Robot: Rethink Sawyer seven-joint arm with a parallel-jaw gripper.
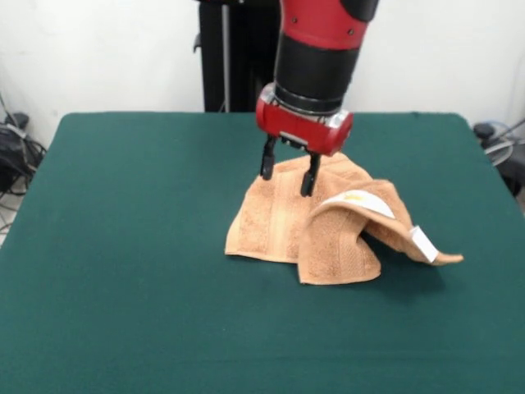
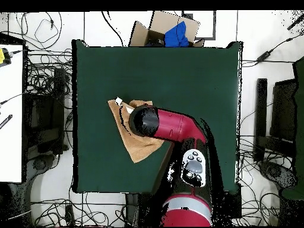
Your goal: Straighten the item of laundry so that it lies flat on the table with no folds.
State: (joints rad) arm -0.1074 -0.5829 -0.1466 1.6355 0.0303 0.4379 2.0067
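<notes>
The item of laundry (image 1: 287,223) is a peach-orange terry towel lying crumpled right of the table's middle in the front view. Its right part is folded up and over into a raised hump with a white tag (image 1: 424,243) at the edge. My gripper (image 1: 288,174) hangs over the towel's far edge, its two black fingers open and pointing down, tips well above the cloth, holding nothing. From overhead the towel (image 2: 138,147) shows left of the arm, which hides the gripper and part of the cloth. The table (image 1: 123,246) is covered in dark green cloth.
Bare green cloth (image 2: 196,77) surrounds the towel on all sides. Beyond the table's edge, the overhead view shows a cardboard box (image 2: 166,29) with something blue in it, cables on the floor, and a white desk (image 2: 10,113) at the left.
</notes>
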